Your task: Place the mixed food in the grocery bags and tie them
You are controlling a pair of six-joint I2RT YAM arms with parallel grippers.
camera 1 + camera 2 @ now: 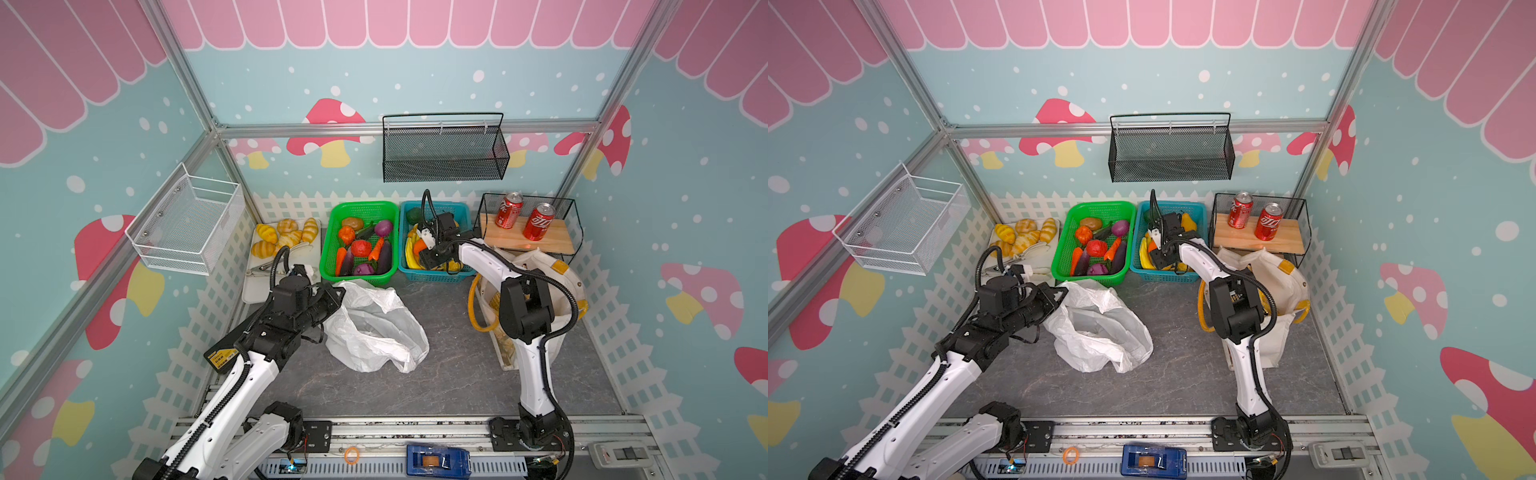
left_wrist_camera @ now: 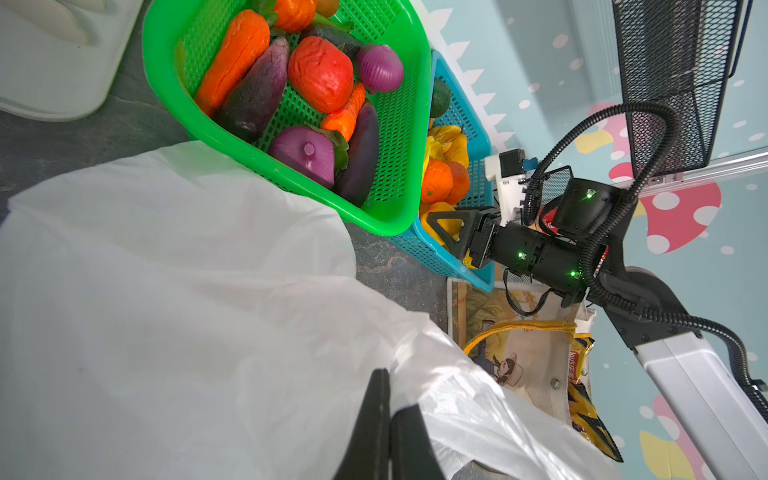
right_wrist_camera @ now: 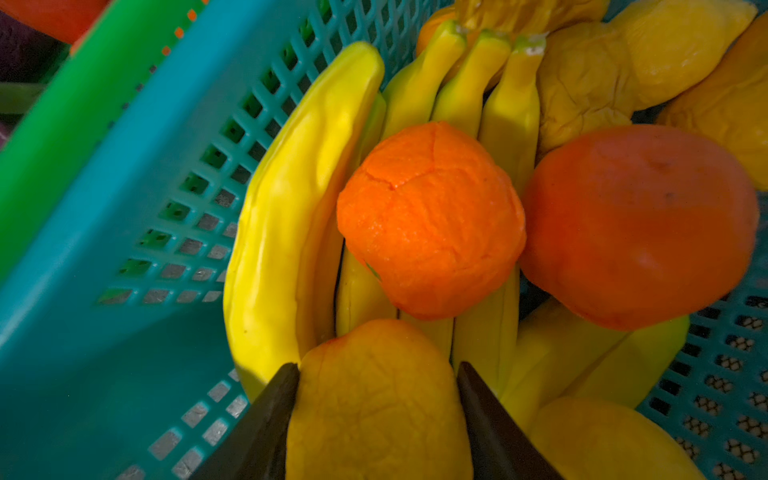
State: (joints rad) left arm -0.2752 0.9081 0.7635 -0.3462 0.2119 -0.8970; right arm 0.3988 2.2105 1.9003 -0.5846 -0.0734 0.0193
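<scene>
The task was in its early part. In both top views the white plastic bag (image 1: pixel 374 332) lay open in the middle of the frame. The left gripper (image 2: pixel 388 399) was closed on its edge and held the mouth up. Whether any food was inside it I could not tell.

Right of the middle, the right gripper (image 3: pixel 376 370) reached into the blue basket (image 3: pixel 124 208). Its jaws pressed both sides of a yellow fruit (image 3: pixel 374 415), which was not lifted yet. The oranges (image 3: pixel 428 220) and bananas (image 3: pixel 282 232) were also in that basket.

The cloth bag (image 1: pixel 536 259) stood at the right, with a snack packet (image 2: pixel 582 399) at its mouth. By my judgement, most of the packing and both knots remained to do.
</scene>
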